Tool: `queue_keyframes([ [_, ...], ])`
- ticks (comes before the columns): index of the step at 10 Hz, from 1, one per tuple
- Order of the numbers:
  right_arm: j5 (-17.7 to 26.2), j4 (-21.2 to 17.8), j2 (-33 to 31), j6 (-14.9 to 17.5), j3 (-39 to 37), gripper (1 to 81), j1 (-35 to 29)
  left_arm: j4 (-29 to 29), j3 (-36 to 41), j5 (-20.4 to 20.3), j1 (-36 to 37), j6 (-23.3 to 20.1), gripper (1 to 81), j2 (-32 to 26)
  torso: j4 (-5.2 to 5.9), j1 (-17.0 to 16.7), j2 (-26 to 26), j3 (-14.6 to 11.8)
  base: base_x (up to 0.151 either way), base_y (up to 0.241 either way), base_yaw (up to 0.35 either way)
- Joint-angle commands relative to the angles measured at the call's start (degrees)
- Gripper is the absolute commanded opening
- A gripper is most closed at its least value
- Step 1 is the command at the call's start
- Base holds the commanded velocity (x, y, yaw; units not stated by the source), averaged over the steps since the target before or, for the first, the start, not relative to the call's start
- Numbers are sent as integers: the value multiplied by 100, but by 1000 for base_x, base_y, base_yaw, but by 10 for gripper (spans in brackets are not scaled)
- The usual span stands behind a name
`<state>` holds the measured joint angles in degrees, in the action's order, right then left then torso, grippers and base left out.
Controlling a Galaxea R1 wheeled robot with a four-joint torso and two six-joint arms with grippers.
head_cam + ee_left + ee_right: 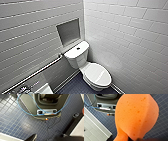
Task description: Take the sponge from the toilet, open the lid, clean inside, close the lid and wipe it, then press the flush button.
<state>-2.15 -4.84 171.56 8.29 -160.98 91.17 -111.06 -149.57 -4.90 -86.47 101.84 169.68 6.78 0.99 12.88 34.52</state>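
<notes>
Between white-tiled walls (pixel 120 30) the toilet (pixel 76 56) stood with its lid (pixel 97 74) down, while the right gripper (pixel 134 139) held the sponge (pixel 136 115), jaws seemingly clamped on its waist ready for wiping, and the left gripper (pixel 48 137) hung free, jaws apart.

Beneath the orange-red soft sponge (pixel 136 115) spreads a dark blue floor (pixel 161 125) of small square mosaic tiles, edged beside it by a pale tiled strip (pixel 92 130). Glossy white brick-tile walls (pixel 125 30) meet in a corner, one holding a square recessed niche (pixel 68 31) above a chrome grab rail (pixel 37 72).
</notes>
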Motion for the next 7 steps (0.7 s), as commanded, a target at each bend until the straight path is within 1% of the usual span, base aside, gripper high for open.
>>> queue_keyframes([
  [1, 390, -298, 30, 129, 41, 10, -33, -65, 15, 174, 2, -15, 811, -22, 0, -99, -564, -567, 0, 0, 0],
  [3, 390, -307, 30, 120, 41, 10, -33, -65, 15, 174, 2, -24, 811, -30, 0, -99, -920, -925, 0, 0, 0],
  [4, 390, -316, 30, 120, 41, 10, -42, -65, 15, 174, 2, -24, 811, -30, 0, -61, -555, -1137, 0, 0, 0],
  [5, 390, -316, 30, 120, 41, 10, -33, -56, 15, 174, 2, -24, 811, -30, 0, -78, -734, -1310, 0, 0, 0],
  [7, 390, -316, 30, 120, 41, 10, -41, -65, 15, 182, 20, -24, 811, 5, 0, -85, -857, -1629, 0, 0, 0],
])
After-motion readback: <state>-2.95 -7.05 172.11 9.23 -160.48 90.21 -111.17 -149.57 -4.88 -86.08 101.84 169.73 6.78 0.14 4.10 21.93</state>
